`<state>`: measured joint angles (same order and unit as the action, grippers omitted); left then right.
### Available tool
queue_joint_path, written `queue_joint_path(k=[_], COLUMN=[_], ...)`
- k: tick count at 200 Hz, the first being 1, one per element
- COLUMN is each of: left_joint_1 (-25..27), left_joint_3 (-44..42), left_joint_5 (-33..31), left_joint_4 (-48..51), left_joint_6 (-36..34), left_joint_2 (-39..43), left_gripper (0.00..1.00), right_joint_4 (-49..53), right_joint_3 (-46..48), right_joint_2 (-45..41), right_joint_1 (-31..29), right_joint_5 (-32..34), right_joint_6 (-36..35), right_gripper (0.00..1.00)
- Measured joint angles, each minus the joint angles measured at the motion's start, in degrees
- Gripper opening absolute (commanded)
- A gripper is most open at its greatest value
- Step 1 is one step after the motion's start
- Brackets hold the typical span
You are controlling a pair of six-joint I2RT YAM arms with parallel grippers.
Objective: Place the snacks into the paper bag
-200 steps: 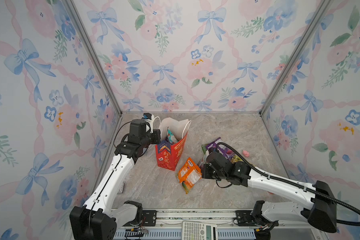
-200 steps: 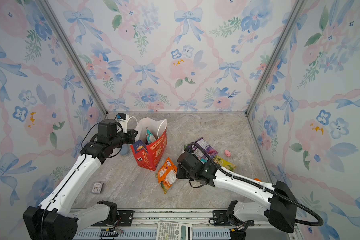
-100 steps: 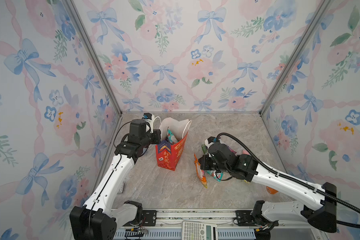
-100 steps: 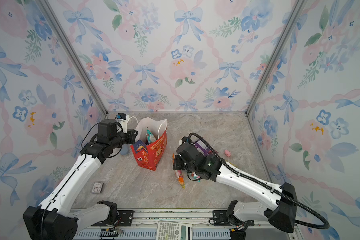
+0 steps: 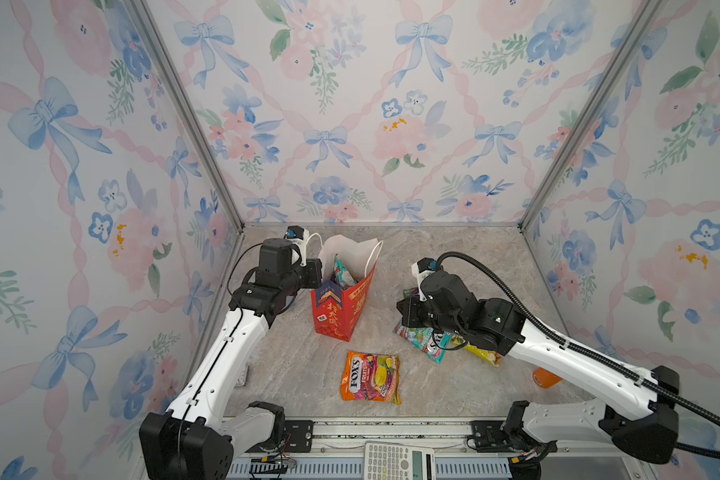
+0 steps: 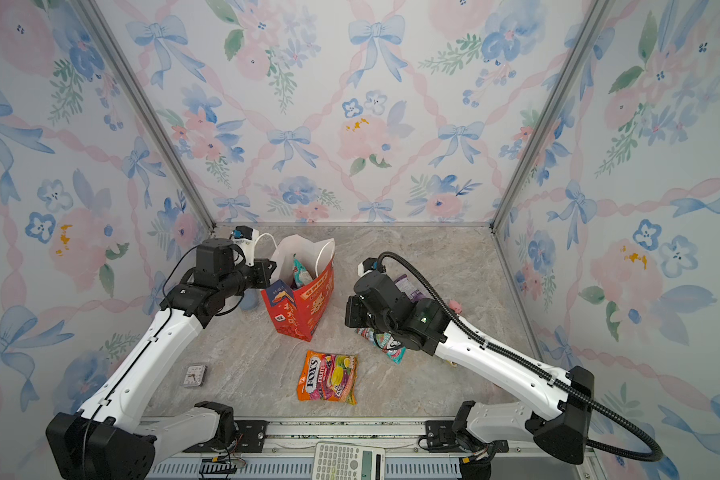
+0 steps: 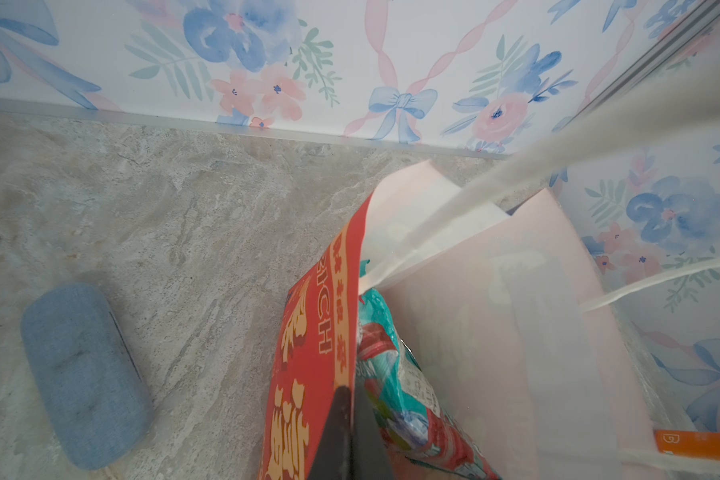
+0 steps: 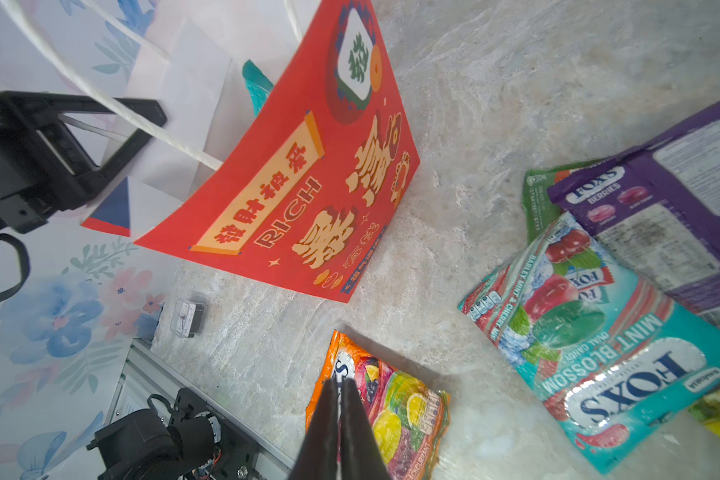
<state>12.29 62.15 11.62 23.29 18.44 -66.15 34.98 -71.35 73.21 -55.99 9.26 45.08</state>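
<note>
Here the left tool (image 7: 347, 432) pinches the rim of the red paper bag (image 5: 341, 316), with a teal packet (image 7: 391, 365) inside. The right tool (image 8: 341, 415) is nearly closed and empty. The orange FOX'S packet (image 5: 371, 377) lies flat on the tabletop (image 5: 300, 374) near the bag.

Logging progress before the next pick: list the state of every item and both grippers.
paper bag: upright, mouth open.
teal packet: inside the bag, sticking up.
orange packet: flat on the table, outside the bag.
mint packet: on the table, overlapping the purple packet.
left gripper: fingers shut on the bag's red wall.
right gripper: fingers nearly together, empty.
</note>
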Motion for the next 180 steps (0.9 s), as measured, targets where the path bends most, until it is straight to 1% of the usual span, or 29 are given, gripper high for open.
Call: queue_joint_path(k=[4, 20, 24, 33, 47, 70, 86, 136, 180], left_joint_1=[0.0, 0.0, 0.0, 0.0, 0.0, 0.0, 0.0, 0.0, 0.0], left_joint_3=[0.0, 0.0, 0.0, 0.0, 0.0, 0.0, 0.0, 0.0, 0.0], left_joint_5=[0.0, 0.1, 0.2, 0.2, 0.2, 0.2, 0.2, 0.4, 0.4], left_joint_4=[0.0, 0.0, 0.0, 0.0, 0.0, 0.0, 0.0, 0.0, 0.0], left_joint_6=[0.0, 0.0, 0.0, 0.0, 0.0, 0.0, 0.0, 0.0, 0.0], left_joint_2=[0.0, 0.0, 0.0, 0.0, 0.0, 0.0, 0.0, 0.0, 0.0], left_gripper=[0.00, 0.00, 0.00, 0.00, 0.00, 0.00, 0.00, 0.00, 0.00], right_joint_4=[0.3, 0.8, 0.7, 0.1, -0.9, -3.7, -5.8, -14.3, -18.3], right_joint_3=[0.2, 1.7, 3.0, 5.4, 9.9, 17.3, 20.4, 25.7, 28.5], right_joint_2=[0.5, 1.6, 1.9, 1.9, 1.9, 2.1, 2.5, 4.3, 6.4], right_joint_1=[-0.1, -0.7, -0.8, -1.0, -1.3, -1.9, -1.9, -2.0, -2.3], right_joint_5=[-0.1, -1.0, -1.5, -2.6, -4.2, -7.2, -8.8, -12.8, -14.3], right_joint_6=[0.2, 0.5, 1.3, 1.9, 4.0, 7.6, 9.9, 14.9, 17.2], right_gripper=[0.26, 0.31, 0.35, 0.39, 0.43, 0.56, 0.61, 0.63, 0.64])
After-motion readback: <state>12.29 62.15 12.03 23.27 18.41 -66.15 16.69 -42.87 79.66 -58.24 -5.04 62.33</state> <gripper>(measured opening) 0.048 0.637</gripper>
